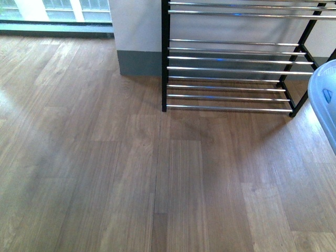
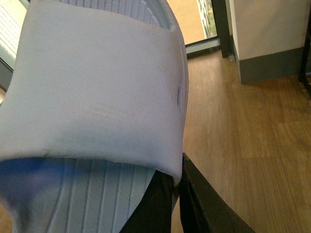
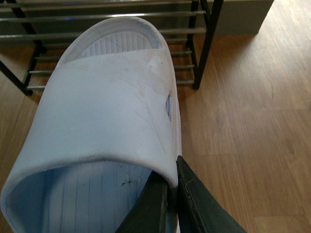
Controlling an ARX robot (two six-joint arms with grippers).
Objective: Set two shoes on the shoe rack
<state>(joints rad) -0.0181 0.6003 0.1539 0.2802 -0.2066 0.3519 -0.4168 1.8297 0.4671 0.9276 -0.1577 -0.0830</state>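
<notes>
Pinching a smooth pale rubber slide [image 2: 97,82] by its strap edge with left gripper [image 2: 176,180] jaws; same deal right gripper [image 3: 172,182], second slide [image 3: 107,107]. Chrome-rod rack [image 1: 231,68] ahead.

Daylight from the window [image 1: 58,10] puts pale glare on the floor [image 1: 21,105]. The shoe rack [image 1: 231,68] glints; the near sandal [image 2: 97,87] looks soft.

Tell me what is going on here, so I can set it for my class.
The left gripper is shut on one pale sandal. The right gripper is shut on the other sandal, held toe-first toward the shoe rack. Neither sandal is on the rack yet.
</notes>
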